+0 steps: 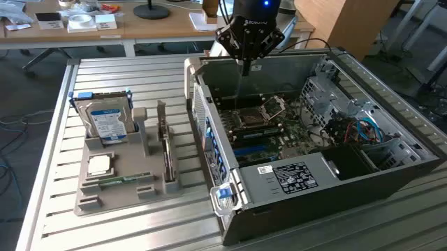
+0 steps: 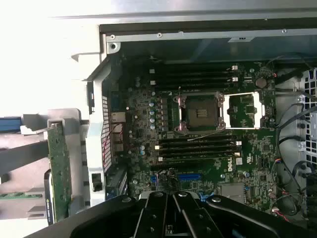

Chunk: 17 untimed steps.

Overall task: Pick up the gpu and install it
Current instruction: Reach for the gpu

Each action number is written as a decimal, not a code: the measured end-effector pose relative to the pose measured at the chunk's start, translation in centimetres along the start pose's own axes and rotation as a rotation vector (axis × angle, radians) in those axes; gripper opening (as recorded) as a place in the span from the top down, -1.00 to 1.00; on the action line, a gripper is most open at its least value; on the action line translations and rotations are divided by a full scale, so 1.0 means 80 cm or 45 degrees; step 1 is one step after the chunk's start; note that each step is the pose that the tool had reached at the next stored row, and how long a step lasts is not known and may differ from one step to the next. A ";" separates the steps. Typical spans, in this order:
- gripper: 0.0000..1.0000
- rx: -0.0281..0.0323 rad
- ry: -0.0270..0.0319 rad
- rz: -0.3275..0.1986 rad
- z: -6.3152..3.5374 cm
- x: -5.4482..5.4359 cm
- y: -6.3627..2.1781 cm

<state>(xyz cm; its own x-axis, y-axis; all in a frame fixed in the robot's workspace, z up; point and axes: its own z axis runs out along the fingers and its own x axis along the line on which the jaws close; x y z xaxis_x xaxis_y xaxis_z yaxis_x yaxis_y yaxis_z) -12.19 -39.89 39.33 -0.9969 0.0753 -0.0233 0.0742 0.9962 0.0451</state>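
The gpu [image 1: 165,142] stands on edge in a slot of the grey holder [image 1: 115,196] on the slatted table, at the exterior view's left of the computer case. In the wrist view the gpu [image 2: 60,168] shows as a green board seen edge-on beside the case wall. My gripper [image 1: 246,69] hangs over the far end of the open case [image 1: 391,172], well apart from the gpu. Its fingers [image 2: 159,213] are shut together with nothing between them, above the motherboard [image 2: 247,163] and its slots.
The holder also carries a hard drive [image 1: 108,123] with a blue-white label, a square chip [image 1: 99,164] and a green RAM stick [image 1: 124,180]. The CPU socket [image 2: 200,113] stands open. Cables [image 1: 363,130] and a black power supply [image 1: 297,175] crowd the case's right end.
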 end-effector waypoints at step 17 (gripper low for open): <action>0.79 0.0000 -0.0001 0.000 0.000 0.008 -0.001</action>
<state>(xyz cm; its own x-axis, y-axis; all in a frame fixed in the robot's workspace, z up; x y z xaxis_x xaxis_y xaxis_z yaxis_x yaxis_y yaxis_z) -12.82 -39.89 39.32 -0.9969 0.0754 -0.0234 0.0743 0.9962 0.0451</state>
